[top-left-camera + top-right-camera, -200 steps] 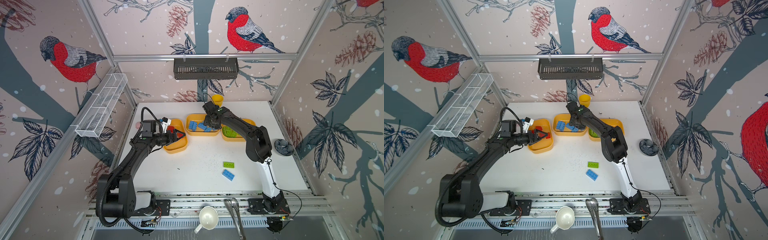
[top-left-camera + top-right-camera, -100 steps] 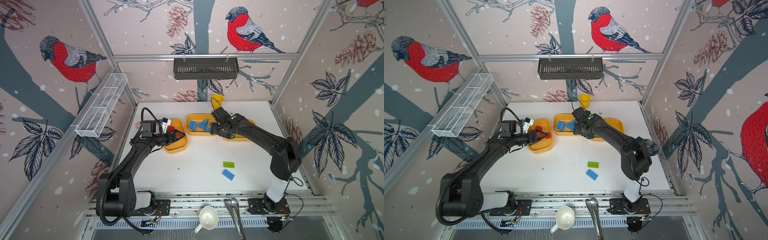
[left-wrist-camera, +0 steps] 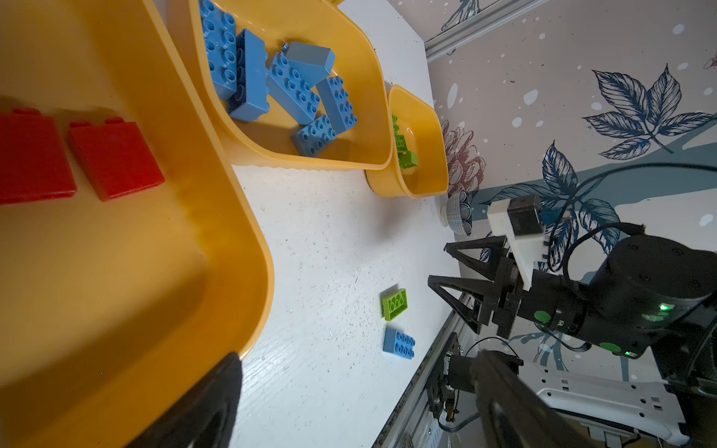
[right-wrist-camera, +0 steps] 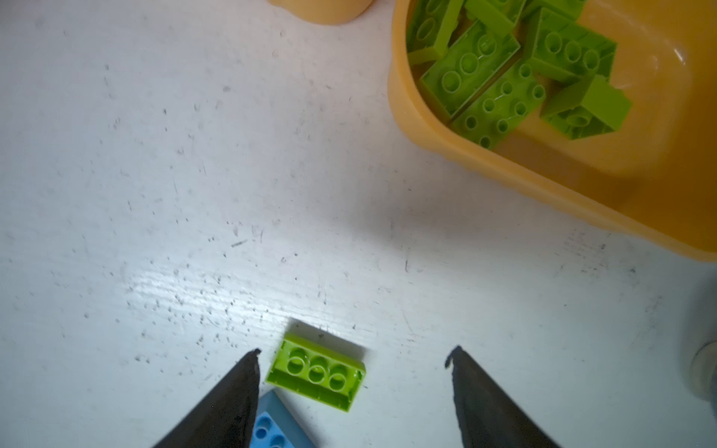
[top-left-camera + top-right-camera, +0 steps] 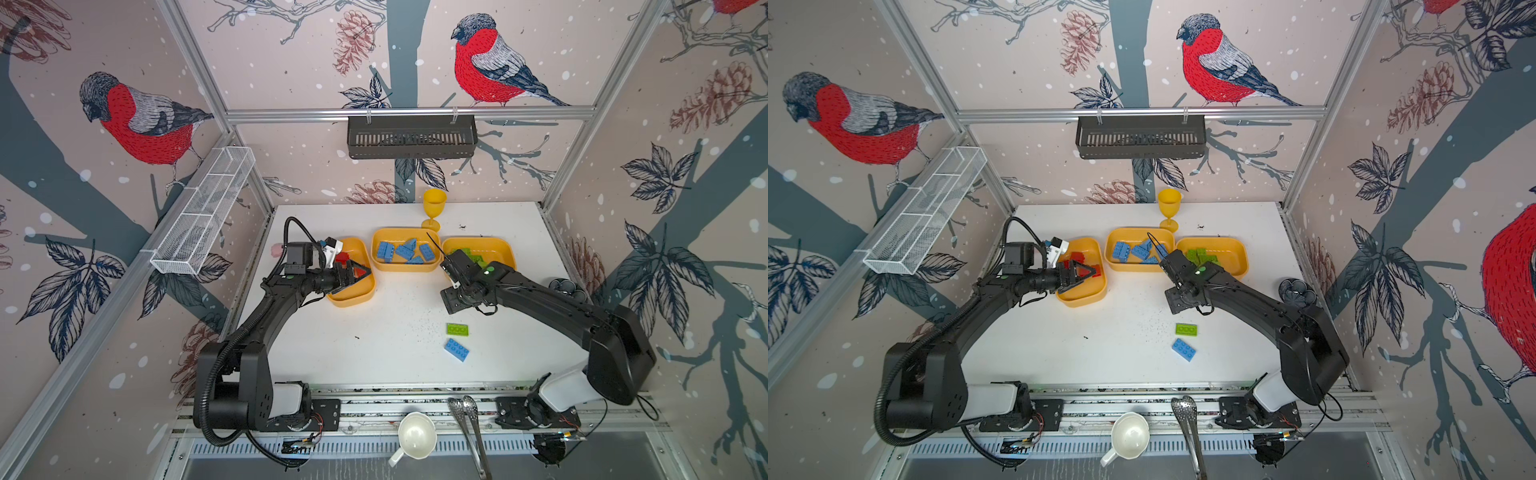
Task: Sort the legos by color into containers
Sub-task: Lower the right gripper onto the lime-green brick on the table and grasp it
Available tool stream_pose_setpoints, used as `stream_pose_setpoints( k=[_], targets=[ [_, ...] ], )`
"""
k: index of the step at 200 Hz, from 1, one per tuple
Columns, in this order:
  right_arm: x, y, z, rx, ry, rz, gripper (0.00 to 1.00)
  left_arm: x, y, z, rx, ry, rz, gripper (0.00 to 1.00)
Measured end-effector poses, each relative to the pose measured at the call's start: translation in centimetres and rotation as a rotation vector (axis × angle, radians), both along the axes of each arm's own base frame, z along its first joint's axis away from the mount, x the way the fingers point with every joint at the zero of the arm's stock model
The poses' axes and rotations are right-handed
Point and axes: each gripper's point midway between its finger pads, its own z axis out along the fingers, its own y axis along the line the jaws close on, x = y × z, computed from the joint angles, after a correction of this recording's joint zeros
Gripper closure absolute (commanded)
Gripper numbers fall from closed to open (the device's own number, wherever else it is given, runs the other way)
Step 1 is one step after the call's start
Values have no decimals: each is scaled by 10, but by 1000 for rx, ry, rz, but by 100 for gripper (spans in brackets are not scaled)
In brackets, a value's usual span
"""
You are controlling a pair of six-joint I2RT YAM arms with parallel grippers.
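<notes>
Holds nothing in the left jaws, spread wide above smooth red bricks [image 3: 114, 159] in a glossy yellow-orange tray [image 5: 351, 298]. Hangs the right jaws parted and empty over the scuffed white table [image 5: 374, 353], a studded oblong lime brick [image 4: 317, 373] below them, just beside a blue brick [image 5: 456, 349]. Shows blue bricks [image 5: 405, 251] heaped in the round-cornered middle tray [image 5: 405, 268], lime bricks [image 4: 469, 66] in the third tray [image 4: 543, 182].

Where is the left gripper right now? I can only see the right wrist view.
Observer: The left gripper hangs open above the red-brick tray.
Operator: How many bricks lie outside the trays?
Observer: Two, a green brick and a blue brick beside it.
Operator: Where do the blue ones go?
Observer: The middle tray, between the red-brick tray and the green-brick tray, holds blue bricks.
</notes>
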Motion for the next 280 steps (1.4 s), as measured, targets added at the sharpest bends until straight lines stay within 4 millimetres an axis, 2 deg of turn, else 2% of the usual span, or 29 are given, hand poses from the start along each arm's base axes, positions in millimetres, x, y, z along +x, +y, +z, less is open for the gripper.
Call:
stream_pose_setpoints(
  k=[25,49,89,158,201,237,280],
  targets=[
    [-15,-8,-6,-22,20,163,26,-3,0,-1,0,1,0,8],
    [-13,-7,-6,-1,30,260,27,-4,0,0,0,-2,0,8],
    [-23,-5,-25,-28,116,432,28,-5,0,2,0,-9,0,8],
    [-45,-20,-58,-99,215,566,33,-7,0,2,0,-10,1,8],
    [-47,-14,-76,-120,243,611,40,-7,0,1,1,-6,0,8],
    [-49,-1,-85,-119,242,659,45,-9,0,3,1,-9,-1,8],
    [-48,6,-91,-114,260,679,63,-12,1,6,1,-20,-1,8]
  ],
)
